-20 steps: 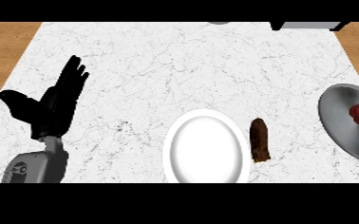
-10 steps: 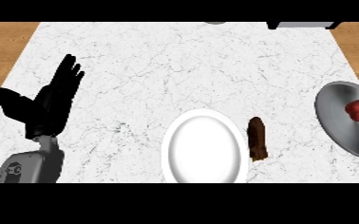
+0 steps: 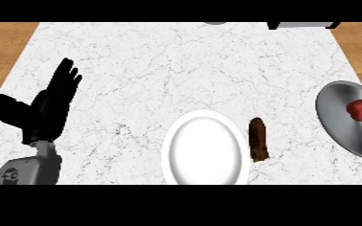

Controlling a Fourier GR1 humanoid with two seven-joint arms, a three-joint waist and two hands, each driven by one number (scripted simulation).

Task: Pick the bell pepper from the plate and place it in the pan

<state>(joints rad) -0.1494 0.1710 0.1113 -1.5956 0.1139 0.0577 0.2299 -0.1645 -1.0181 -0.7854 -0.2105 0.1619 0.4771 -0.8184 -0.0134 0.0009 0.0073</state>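
Note:
A white plate (image 3: 205, 148) lies on the marble counter near the front, with nothing on it. At the right edge sits a grey pan (image 3: 338, 117), and a red bell pepper (image 3: 354, 109) lies inside it, partly cut off by the view's border. My left hand (image 3: 50, 106) rests open at the left, fingers pointing up, far from both plate and pan. My right hand does not show.
A brown elongated object (image 3: 259, 140) lies just right of the plate. Wooden surface shows beyond the counter's left and right edges. A dark appliance edge (image 3: 300, 25) and a small grey item (image 3: 216, 23) sit at the far edge.
The red bell pepper shows a little more inside the pan at the right edge. The left hand has barely shifted.

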